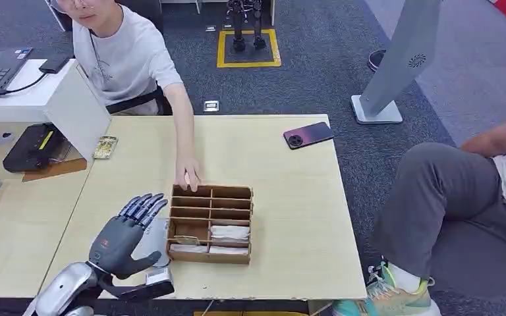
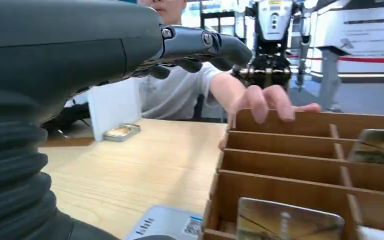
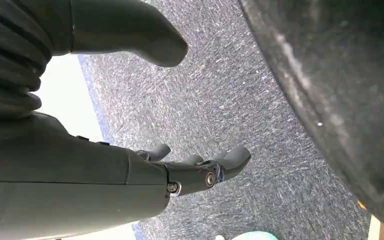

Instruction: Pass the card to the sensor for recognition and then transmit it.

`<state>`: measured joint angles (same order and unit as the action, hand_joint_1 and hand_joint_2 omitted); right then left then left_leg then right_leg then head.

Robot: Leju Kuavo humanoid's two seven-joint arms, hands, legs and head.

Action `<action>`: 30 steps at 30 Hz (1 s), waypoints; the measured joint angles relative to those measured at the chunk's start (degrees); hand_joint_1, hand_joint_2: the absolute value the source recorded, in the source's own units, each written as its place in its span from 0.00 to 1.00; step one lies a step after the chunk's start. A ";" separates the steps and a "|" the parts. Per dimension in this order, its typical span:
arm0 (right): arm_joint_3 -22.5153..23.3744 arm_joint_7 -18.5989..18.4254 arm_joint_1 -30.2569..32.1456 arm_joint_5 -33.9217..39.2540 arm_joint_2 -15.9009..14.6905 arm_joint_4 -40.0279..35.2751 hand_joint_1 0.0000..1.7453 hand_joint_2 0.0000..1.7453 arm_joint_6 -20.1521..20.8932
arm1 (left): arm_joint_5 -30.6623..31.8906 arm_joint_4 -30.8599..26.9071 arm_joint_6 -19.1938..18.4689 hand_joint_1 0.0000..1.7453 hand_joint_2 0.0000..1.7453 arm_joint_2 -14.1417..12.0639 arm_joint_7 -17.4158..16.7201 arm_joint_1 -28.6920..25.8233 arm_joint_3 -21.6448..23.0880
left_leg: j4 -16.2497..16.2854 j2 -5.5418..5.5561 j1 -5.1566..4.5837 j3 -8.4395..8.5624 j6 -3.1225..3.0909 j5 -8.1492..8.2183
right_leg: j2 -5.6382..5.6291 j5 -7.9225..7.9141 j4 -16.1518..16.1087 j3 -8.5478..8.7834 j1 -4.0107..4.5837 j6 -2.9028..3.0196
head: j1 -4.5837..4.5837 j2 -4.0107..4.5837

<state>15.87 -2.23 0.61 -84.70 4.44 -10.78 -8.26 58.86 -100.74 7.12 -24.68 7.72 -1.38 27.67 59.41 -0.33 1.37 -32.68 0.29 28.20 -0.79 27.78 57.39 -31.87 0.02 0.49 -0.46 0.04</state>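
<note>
Fingers of my left hand spread, empty, beside the card box on the desk. Left wrist view shows a card upright in the near compartment. Right hand open over carpet.

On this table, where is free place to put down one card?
Bare wood lies between the wooden box and the table's right edge, below the phone. Left of the box is crowded: the left hand and a person's hand.

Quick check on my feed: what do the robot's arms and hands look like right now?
The left arm is silver metal. Its left hand has a dark grey palm shell bearing a small red mark and darker, bluish-sheened fingers. The right hand is matching dark grey, with a ribbed wrist cover, thick thumb and visible screws.
</note>
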 joint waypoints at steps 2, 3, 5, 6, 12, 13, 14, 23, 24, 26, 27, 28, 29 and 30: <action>0.00 0.02 -0.02 -0.11 0.00 0.00 0.00 1.00 0.02 | -2.07 -0.70 -0.37 0.00 1.00 -0.24 1.74 -0.35 0.07 | 0.00 0.01 0.00 0.00 0.00 0.00 | 0.00 0.00 0.00 0.00 0.00 0.00 | 0.00 0.00; 0.00 0.02 -0.04 -0.18 0.00 0.00 0.00 1.00 0.02 | -2.58 -1.05 -0.55 0.00 1.00 -0.35 2.16 -0.48 0.24 | 0.00 0.01 0.00 -0.01 0.00 0.00 | 0.01 0.00 0.00 0.00 0.00 0.00 | 0.02 0.00; 0.00 0.04 -0.04 -0.24 0.00 0.00 0.00 1.00 0.02 | -3.08 -1.59 -0.61 0.00 1.00 -0.50 2.64 -0.71 0.39 | 0.00 0.00 0.00 -0.01 0.00 0.00 | 0.00 0.00 0.00 0.00 0.00 0.00 | 0.00 0.00; 0.00 0.04 -0.05 -0.30 0.00 0.00 0.00 1.00 0.04 | -3.19 -1.81 -0.61 0.00 1.00 -0.55 2.69 -0.72 0.42 | 0.00 0.00 0.00 0.00 0.00 0.00 | 0.00 0.00 0.00 0.00 0.00 0.00 | 0.00 0.00; 0.00 0.06 -0.10 -0.55 0.00 0.00 0.00 1.00 0.04 | -2.84 -1.97 -0.46 0.00 1.00 -0.57 2.14 -0.68 0.92 | 0.00 0.00 0.00 0.01 0.00 0.00 | 0.00 0.00 0.00 0.01 0.00 0.00 | 0.02 0.00; 0.00 0.09 -0.11 -0.59 0.00 0.00 0.00 1.00 0.04 | -2.88 -1.97 -0.46 0.00 1.00 -0.55 2.29 -0.69 1.11 | 0.00 0.00 0.00 0.02 0.00 0.00 | 0.00 0.00 0.00 0.00 0.00 0.00 | 0.00 0.00; 0.00 0.07 -0.11 -0.66 0.00 0.00 0.00 1.00 0.04 | -2.88 -1.97 -0.44 0.00 1.00 -0.50 2.29 -0.67 1.29 | 0.00 0.00 0.00 0.03 0.00 0.00 | 0.00 0.00 0.00 0.00 0.00 0.00 | 0.02 0.00; 0.00 0.07 -0.20 -1.09 0.00 -0.02 0.00 1.00 0.07 | 0.88 -0.85 0.59 0.00 1.00 1.23 0.19 0.61 3.34 | 0.01 0.00 0.00 0.02 0.00 0.00 | -0.01 0.00 -0.01 0.01 0.00 0.00 | 0.00 0.00; 0.00 0.07 -0.20 -1.11 0.00 -0.02 0.00 1.00 0.07 | 1.65 -0.41 0.85 0.00 1.00 1.64 -0.20 0.79 3.48 | 0.01 0.00 0.00 0.02 0.00 0.00 | -0.01 -0.01 -0.01 0.01 0.00 0.00 | 0.00 0.00; 0.00 0.06 -0.20 -1.12 0.00 -0.04 0.00 1.00 0.07 | 2.67 0.56 1.53 0.00 1.00 2.60 -0.68 1.22 4.13 | 0.01 -0.01 0.00 0.03 0.00 0.00 | -0.02 -0.01 -0.01 0.01 0.00 -0.01 | 0.00 0.00; 0.00 0.07 -0.21 -1.16 0.00 -0.04 0.00 1.00 0.07 | 3.00 1.23 1.62 0.00 1.00 3.17 -0.70 1.53 4.46 | 0.01 0.00 0.00 0.03 0.00 0.00 | -0.01 -0.01 -0.01 0.01 0.00 -0.01 | 0.00 0.00; 0.00 0.07 -0.21 -1.20 0.00 -0.04 0.00 1.00 0.07 | 3.17 1.92 1.64 0.00 1.00 3.71 -0.88 1.74 4.74 | 0.01 0.00 0.00 0.03 0.00 0.00 | -0.01 -0.01 -0.01 0.01 0.00 -0.01 | 0.00 0.00; 0.00 0.07 -0.21 -1.20 0.00 -0.04 0.00 1.00 0.07 | 3.19 2.39 1.64 0.00 1.00 4.13 -1.03 1.87 4.96 | 0.01 -0.02 0.00 0.03 0.00 0.00 | -0.03 -0.01 -0.01 0.01 0.00 -0.01 | 0.00 0.00; 0.00 0.06 -0.21 -1.20 0.00 -0.07 0.00 1.00 0.07 | 3.19 2.93 1.68 0.00 1.00 4.52 -1.05 2.05 5.18 | 0.01 -0.02 0.00 0.04 0.00 0.00 | -0.03 -0.01 -0.01 0.01 0.00 -0.01 | 0.00 0.00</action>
<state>15.87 -2.16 0.40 -85.90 4.44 -10.84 -8.20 62.05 -97.81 8.81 -20.16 6.67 0.68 32.85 59.42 -0.35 1.36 -32.64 0.29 28.20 -0.82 27.77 57.38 -31.86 0.02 0.49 -0.46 0.04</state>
